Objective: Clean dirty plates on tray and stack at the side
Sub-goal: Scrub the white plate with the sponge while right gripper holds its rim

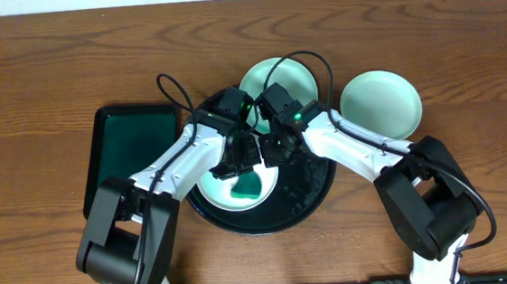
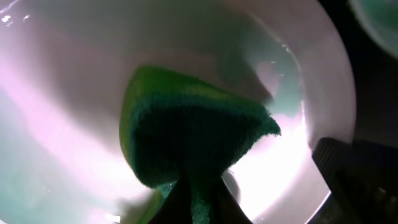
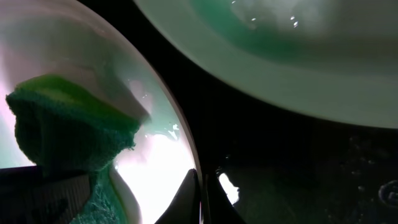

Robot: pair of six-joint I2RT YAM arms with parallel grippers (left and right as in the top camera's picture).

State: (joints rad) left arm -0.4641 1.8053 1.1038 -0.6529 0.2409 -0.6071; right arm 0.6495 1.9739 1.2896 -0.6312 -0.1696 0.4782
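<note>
The black round tray (image 1: pixel 314 192) sits mid-table. One pale plate (image 1: pixel 214 192) lies on its front left. My left gripper (image 1: pixel 237 169) is shut on a green sponge (image 1: pixel 248 190) and presses it onto that plate's middle. The left wrist view shows the sponge (image 2: pixel 193 137) on the wet plate (image 2: pixel 62 93), pinched between the fingers (image 2: pixel 199 208). My right gripper (image 1: pixel 273 154) is shut on the plate's right rim; the right wrist view shows its fingers (image 3: pixel 202 196) clamping the rim (image 3: pixel 158 155). A second plate (image 1: pixel 271 75) with a teal tint lies at the tray's back edge (image 3: pixel 280 50).
A third pale-mint plate (image 1: pixel 380 103) sits on the wooden table to the right of the tray. A rectangular dark green tray (image 1: pixel 132 151) lies to the left. The black tray's floor (image 3: pixel 298 180) is wet.
</note>
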